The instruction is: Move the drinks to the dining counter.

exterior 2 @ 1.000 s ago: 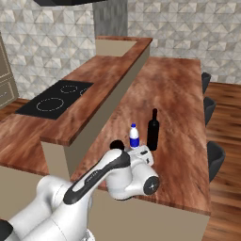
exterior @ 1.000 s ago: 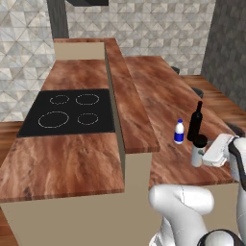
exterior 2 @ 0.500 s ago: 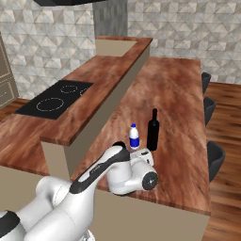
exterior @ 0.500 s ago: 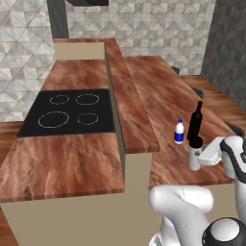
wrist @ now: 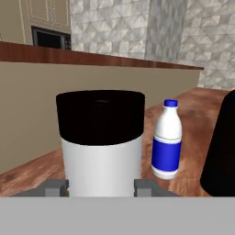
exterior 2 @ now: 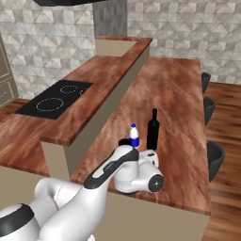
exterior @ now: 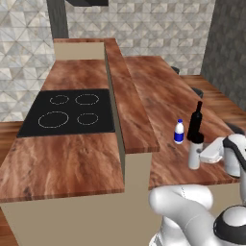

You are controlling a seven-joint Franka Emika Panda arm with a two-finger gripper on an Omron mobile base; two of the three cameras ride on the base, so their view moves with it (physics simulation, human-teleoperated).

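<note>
I've got the claw (wrist: pixel 101 186) w/ a finger on each side of the pale-grey cylinder (wrist: pixel 102 147), fingers right at its walls; can't tell if it's gripping. Cylinder stands upright on the dining counter (exterior: pixel 163 91), near edge. Blue-and-white bottle (exterior: pixel 178 131) and black bottle (exterior: pixel 195 121) upright just beyond it.

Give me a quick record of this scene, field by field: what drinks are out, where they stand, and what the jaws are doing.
surface: dining counter
drinks in view: pale-grey cylinder with black cap, blue-and-white bottle, black bottle
arrangement: all three upright, close together near the counter's near end
gripper: jaws on either side of the cylinder, low on its body; contact cannot be told
nearby: black cooktop on the separate wood top
</note>
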